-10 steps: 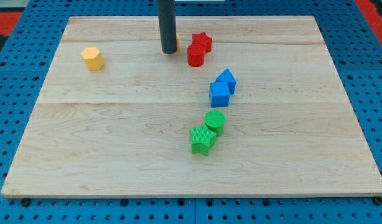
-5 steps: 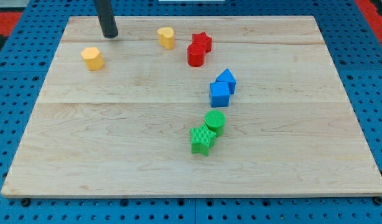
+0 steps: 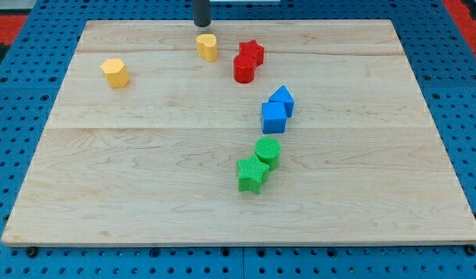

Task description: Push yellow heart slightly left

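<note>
Camera view: the yellow heart (image 3: 208, 46) is sitting near the top edge of the wooden board (image 3: 145, 194), with bare wood lying open to its left as far as the yellow hexagon (image 3: 115, 73). The red cylinder (image 3: 244, 68) and red star (image 3: 252, 52) are standing just right of it. Its pointing direction cannot be made out. My tip (image 3: 201, 24) is hovering just above the heart, apart from it, grasping nothing.

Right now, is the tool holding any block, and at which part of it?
Nothing is held. My tip is at the view's top edge, just above the yellow heart with a gap between them, touching no block.
</note>
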